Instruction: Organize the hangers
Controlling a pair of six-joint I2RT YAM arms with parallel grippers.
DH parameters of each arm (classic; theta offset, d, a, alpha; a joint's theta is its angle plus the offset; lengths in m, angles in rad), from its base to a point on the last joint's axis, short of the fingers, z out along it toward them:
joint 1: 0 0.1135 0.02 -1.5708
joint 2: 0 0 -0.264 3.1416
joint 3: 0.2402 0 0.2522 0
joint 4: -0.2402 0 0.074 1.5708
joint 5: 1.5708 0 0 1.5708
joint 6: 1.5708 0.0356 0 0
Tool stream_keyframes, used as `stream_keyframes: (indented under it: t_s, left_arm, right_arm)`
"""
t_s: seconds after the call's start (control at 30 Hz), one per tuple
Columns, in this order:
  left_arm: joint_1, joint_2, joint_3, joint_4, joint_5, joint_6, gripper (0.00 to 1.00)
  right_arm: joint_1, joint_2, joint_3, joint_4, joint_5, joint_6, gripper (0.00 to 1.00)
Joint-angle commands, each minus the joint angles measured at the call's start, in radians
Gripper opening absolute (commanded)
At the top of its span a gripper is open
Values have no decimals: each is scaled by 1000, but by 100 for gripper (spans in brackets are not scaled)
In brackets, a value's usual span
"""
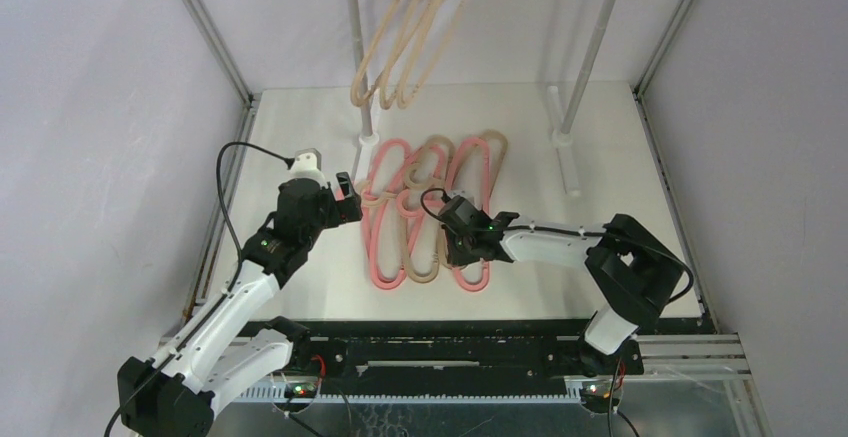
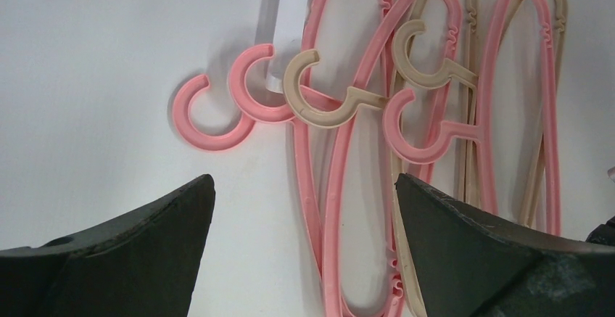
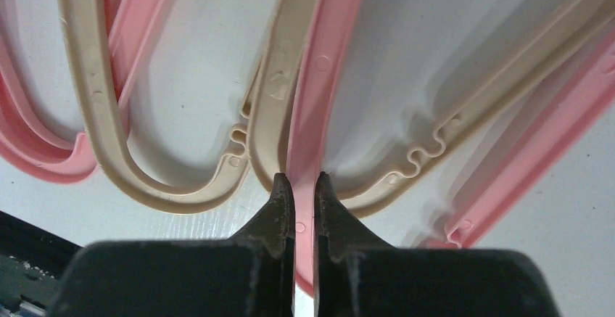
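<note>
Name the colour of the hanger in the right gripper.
The hanger is salmon pink; best seen in the right wrist view, pinched by the right gripper.

This looks like a robotics lab test cell rather than a home or shop, though little beyond the enclosure shows. Plain pale walls close in a white table on three sides, framed by aluminium struts. Two white-and-black robot arms are bolted to a black rail at the near edge, cables exposed. Grey rack poles stand on the table on white feet, with plastic hangers hung above and laid flat.
</note>
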Motion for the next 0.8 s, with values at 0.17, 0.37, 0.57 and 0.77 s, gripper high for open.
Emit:
stream_keyframes:
  t_s: [0.17, 0.37, 0.57, 0.77]
  left_arm:
    - [-6, -13, 5, 37, 10, -12, 99]
    - [-7, -18, 12, 30, 12, -9, 99]
    - [-7, -28, 11, 29, 11, -8, 99]
    - [-7, -41, 12, 26, 6, -6, 99]
  right_arm:
    - [-32, -241, 17, -110, 9, 1, 0]
    - [-174, -454, 6, -169, -59, -9, 0]
    - [-446, -544, -32, -20, -483, 2, 0]
    - [-645, -544, 11, 186, -819, 137, 0]
